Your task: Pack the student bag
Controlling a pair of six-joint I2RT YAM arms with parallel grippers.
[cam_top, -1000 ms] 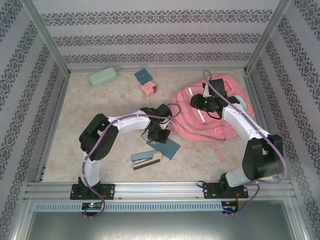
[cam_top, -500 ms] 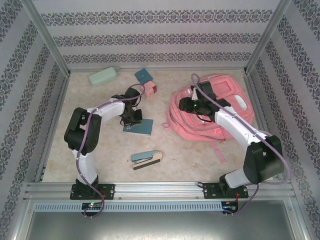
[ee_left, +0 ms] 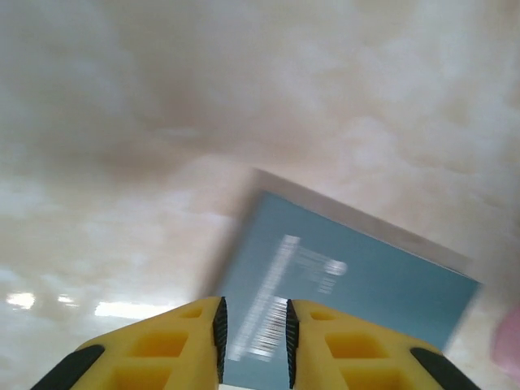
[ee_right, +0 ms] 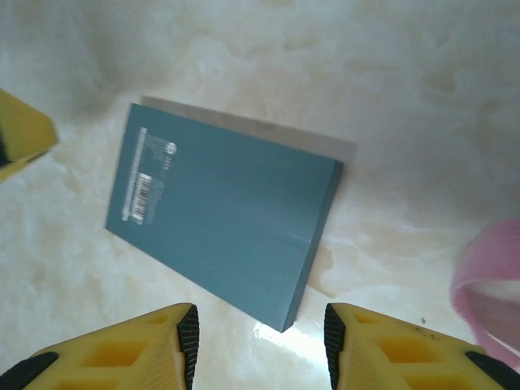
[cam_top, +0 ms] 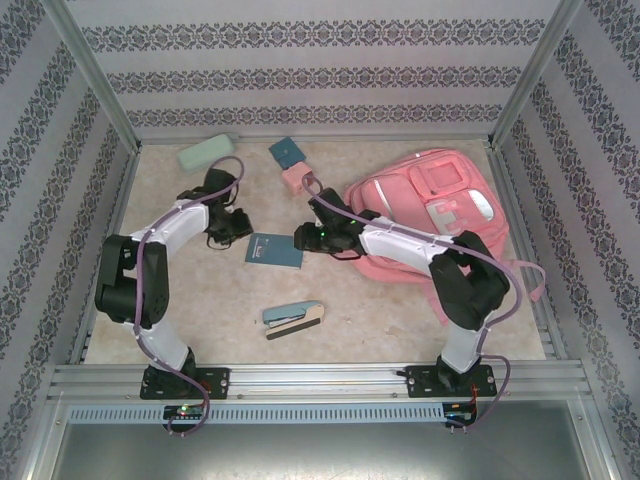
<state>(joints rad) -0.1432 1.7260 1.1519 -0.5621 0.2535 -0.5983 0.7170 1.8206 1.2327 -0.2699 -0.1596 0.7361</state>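
Note:
The student bag point(cam_top: 430, 215), a large pink backpack, lies at the right of the table; a pink strap of it point(ee_right: 491, 276) shows in the right wrist view. A teal book point(cam_top: 275, 250) lies flat on the table left of the bag. My left gripper point(cam_top: 232, 228) sits just left of the book, its jaws a little apart with nothing between them point(ee_left: 253, 325); the book point(ee_left: 357, 284) lies beyond the tips. My right gripper point(cam_top: 303, 238) hovers open point(ee_right: 260, 333) over the right end of the book point(ee_right: 227, 211).
A stapler point(cam_top: 293, 317) lies near the front centre. At the back stand a mint pencil case point(cam_top: 205, 153), a small teal box point(cam_top: 288, 152) and a small pink box point(cam_top: 297, 178). Metal frame posts and patterned walls ring the table.
My left gripper moved the book back and left, then let go and drew off to the left. My right arm swung from the bag over to the book.

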